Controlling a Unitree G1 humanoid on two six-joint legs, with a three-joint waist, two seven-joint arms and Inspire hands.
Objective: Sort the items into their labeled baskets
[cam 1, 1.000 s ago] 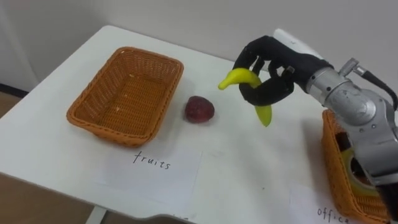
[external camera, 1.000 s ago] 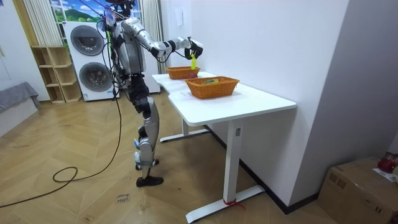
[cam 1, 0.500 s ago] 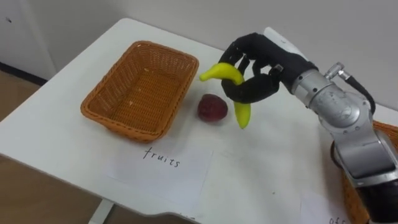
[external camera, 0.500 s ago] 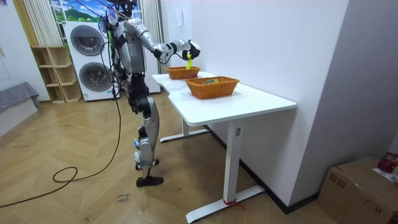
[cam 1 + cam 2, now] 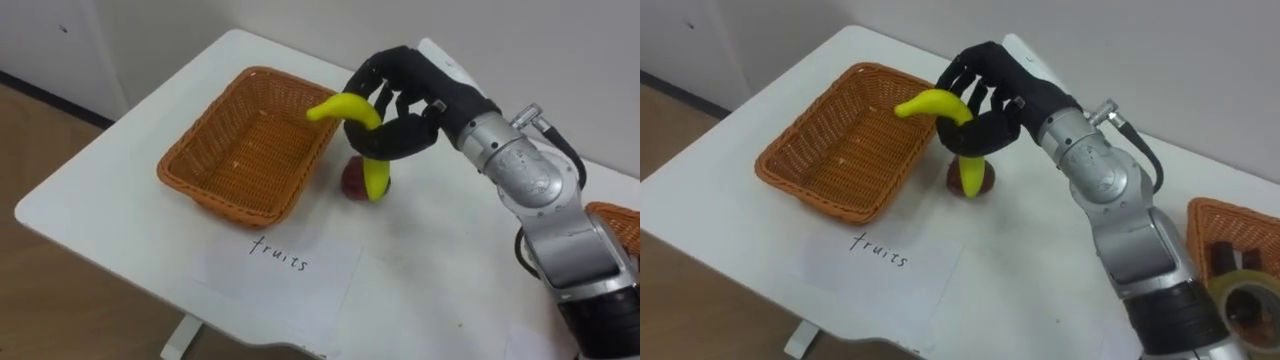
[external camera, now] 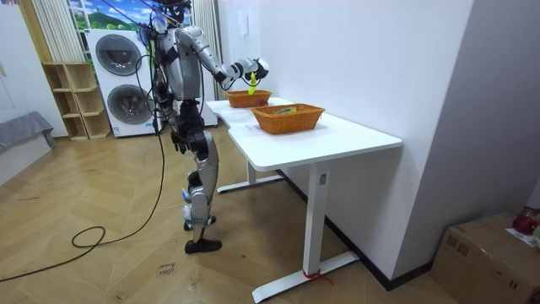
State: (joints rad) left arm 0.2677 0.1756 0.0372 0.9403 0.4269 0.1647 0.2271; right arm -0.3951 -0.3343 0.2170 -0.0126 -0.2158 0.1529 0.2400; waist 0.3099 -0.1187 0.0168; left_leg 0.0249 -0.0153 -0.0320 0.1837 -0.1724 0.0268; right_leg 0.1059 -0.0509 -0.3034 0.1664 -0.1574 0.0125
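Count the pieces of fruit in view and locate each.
2. The banana is gripped in the right hand above the fruits basket's rim; a dark red fruit lies on the table beside that basket. The office basket may hide more.

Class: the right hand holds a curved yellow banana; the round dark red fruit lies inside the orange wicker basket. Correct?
No: the left eye view shows the round dark red fruit on the white table beside the orange wicker basket. The rest stands.

The orange basket [image 5: 245, 150] is open from above; a red fruit [image 5: 350, 180] sits beside its right wall.
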